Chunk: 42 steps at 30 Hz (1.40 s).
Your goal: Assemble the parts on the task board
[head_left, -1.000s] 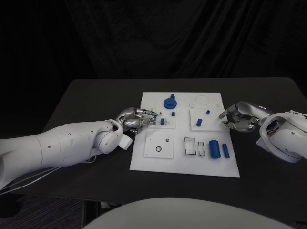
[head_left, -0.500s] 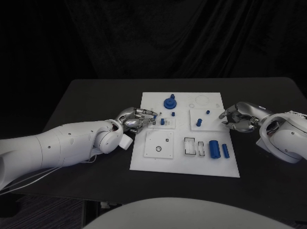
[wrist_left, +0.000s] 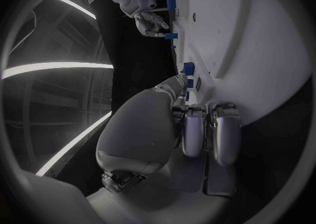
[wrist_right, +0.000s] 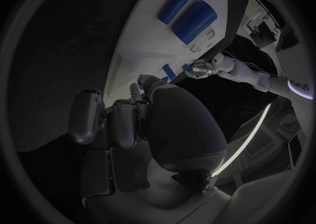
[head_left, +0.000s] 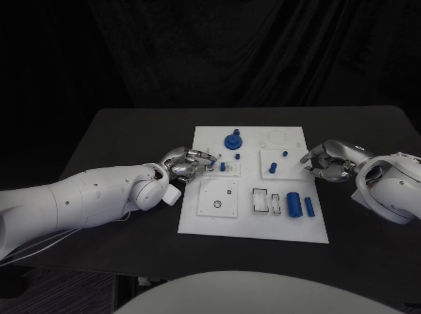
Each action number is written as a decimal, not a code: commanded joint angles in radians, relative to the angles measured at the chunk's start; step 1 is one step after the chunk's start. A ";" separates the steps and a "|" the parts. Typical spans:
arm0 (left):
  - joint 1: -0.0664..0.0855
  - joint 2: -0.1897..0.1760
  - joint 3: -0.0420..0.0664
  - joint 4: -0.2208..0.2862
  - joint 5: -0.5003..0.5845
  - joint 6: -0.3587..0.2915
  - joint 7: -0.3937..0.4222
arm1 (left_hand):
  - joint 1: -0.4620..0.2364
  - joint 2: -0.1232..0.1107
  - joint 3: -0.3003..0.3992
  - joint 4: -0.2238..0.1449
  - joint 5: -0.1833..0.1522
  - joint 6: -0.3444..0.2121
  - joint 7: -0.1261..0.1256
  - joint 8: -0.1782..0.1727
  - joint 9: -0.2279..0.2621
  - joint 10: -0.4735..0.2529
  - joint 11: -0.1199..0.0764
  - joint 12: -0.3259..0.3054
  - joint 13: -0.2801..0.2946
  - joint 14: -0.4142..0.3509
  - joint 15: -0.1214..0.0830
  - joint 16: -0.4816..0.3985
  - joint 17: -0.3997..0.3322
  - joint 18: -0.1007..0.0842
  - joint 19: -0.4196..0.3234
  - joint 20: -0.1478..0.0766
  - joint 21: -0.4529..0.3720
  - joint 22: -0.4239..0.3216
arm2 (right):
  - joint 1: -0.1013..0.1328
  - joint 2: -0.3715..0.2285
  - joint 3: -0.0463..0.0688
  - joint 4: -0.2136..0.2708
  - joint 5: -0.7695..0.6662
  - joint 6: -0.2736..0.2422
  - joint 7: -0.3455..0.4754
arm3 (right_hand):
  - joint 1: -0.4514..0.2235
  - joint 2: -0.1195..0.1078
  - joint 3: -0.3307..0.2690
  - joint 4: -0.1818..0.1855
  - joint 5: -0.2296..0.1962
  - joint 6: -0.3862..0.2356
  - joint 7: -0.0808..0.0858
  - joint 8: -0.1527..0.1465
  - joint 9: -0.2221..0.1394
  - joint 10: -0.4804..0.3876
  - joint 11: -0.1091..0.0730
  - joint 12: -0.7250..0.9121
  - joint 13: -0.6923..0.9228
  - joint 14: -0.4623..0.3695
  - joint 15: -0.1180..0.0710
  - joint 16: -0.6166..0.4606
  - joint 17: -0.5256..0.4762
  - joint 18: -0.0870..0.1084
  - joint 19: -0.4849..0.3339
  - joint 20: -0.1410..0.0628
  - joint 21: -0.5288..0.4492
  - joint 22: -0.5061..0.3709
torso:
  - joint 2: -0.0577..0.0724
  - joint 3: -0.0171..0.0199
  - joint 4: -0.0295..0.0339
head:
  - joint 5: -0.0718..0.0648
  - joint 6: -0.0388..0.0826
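Task board (head_left: 253,226), the white plate, lies in the middle of the black table (head_left: 125,131), between the two arms. Behind the table hangs a dark curtain (head_left: 229,52), and the room around is dim.

On the near part of the board two blue cylinders (head_left: 300,205) lie side by side, next to an empty rectangular slot (head_left: 259,201). At the far edge a blue round part (head_left: 233,141) lies flat. Near the middle some small blue pegs (head_left: 272,167) stand in the board.

The left hand (head_left: 185,162) is at the left edge of the board, its fingers bent together around a small blue part (head_left: 222,167). It seems to pinch this part, but whether the part is already seated I cannot tell. The right hand (head_left: 328,160) rests at the right edge, fingers curled in, and I see nothing held in it.

I judge the step in hand is to seat the small part in its place. To do it well, the left hand should keep the part upright, bring it straight over its hole and press down gently, not sideways, because the neighbouring pegs are just beside. The right hand could steady the board's edge, so the plate does not slide on the smooth table.
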<state>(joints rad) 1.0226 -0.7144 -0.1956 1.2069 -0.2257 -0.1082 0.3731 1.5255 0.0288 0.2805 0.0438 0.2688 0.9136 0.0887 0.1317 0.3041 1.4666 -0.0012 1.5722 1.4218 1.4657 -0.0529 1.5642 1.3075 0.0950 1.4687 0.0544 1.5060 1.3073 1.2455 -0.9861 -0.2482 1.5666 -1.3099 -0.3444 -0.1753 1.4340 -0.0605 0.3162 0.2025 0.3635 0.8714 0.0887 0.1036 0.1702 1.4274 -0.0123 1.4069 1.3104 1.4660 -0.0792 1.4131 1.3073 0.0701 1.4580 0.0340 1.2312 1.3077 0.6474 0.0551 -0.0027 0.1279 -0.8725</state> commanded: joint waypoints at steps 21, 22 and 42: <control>-0.019 -0.003 -0.015 -0.008 -0.053 -0.070 -0.148 | -0.008 0.009 -0.005 -0.016 -0.042 -0.039 0.036 0.002 -0.004 0.104 0.029 -0.001 0.149 0.105 0.024 0.007 0.263 -0.075 0.054 0.023 -0.010 0.237 | -0.003 0.000 0.001 0.002 -0.003 0.000 -0.005 | 0.006 -0.001 0.001 -0.006 0.003 0.004 -0.004 -0.003 -0.001 -0.003 -0.001 -0.003 0.086 0.066 0.004 -0.002 0.124 -0.001 -0.001 0.001 -0.001 0.172 | 0.000 0.0003 0.0003 | 0.003 0.000; -0.019 -0.003 -0.015 -0.008 -0.053 -0.071 -0.149 | -0.008 0.009 -0.005 -0.016 -0.042 -0.039 0.036 0.002 -0.004 0.104 0.029 -0.001 0.149 0.105 0.024 0.007 0.263 -0.075 0.054 0.023 -0.010 0.237 | -0.003 0.000 0.001 0.002 -0.003 0.000 -0.005 | 0.008 -0.002 0.001 -0.008 0.007 0.005 -0.004 -0.004 -0.002 -0.003 0.000 -0.003 0.086 0.067 0.004 -0.001 0.125 -0.001 -0.001 0.001 -0.001 0.172 | 0.000 0.0003 0.0003 | 0.003 0.000; -0.020 -0.005 -0.015 -0.011 -0.053 -0.052 -0.161 | -0.002 0.008 0.000 -0.036 -0.018 -0.105 0.021 -0.005 -0.014 0.104 0.020 -0.001 0.149 0.105 0.019 0.007 0.263 -0.076 0.055 0.024 -0.008 0.238 | -0.004 0.000 0.001 0.003 -0.003 0.002 -0.006 | 0.013 -0.004 0.003 -0.013 0.008 0.004 -0.004 -0.004 -0.002 -0.003 -0.001 -0.003 0.086 0.067 0.004 -0.001 0.125 -0.001 0.000 0.001 -0.001 0.172 | 0.000 0.0003 -0.0004 | 0.003 0.000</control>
<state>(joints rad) 1.0259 -0.7150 -0.1919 1.2151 -0.2731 -0.1344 0.3427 1.5203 0.0324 0.2806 0.0134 0.2469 0.8140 0.1104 0.1294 0.2906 1.4662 0.0198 1.5714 1.4558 1.4633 -0.0337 1.5643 1.3073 0.1340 1.4755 0.0617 1.5006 1.3078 1.2445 -0.9856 -0.2482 1.5672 -1.3099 -0.3441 -0.1754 1.4381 -0.0645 0.3188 0.1940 0.3674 0.8714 0.0886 0.1036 0.1695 1.4274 -0.0123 1.4069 1.3106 1.4660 -0.0793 1.4131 1.3073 0.0701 1.4580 0.0340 1.2312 1.3073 0.6473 0.0552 -0.0030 0.1316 -0.8725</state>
